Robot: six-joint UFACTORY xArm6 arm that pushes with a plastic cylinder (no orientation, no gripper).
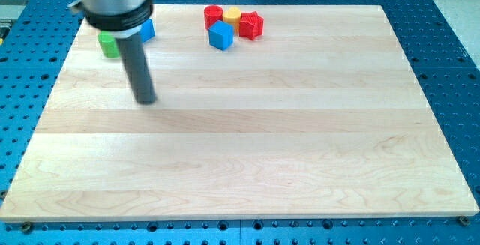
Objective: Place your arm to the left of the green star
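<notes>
Six blocks show on the wooden board [247, 155], all near its top edge. Toward the top left corner there is a green block [109, 45], partly hidden behind the rod, so I cannot make out its shape; I judge it is the green star of the task. Just beside it, to the view's right, a blue block [148, 29] looks out from behind the arm's housing. Near the middle of the top edge four blocks stand close together: a red cylinder [214, 16], a yellow block [233, 15], a red star-like block [251, 25] and a blue cube [221, 36].

My tip [145, 100] rests on the board below the green block and a little to the view's right of it, near but apart. There are no fingers on this rod, so nothing is open, closed or held.

I judge the approach is in hand but not finished, because the tip is on the wrong side. The next move calls for passing below the green block without touching it, then going up toward the board's left edge and stopping just beside the block.
</notes>
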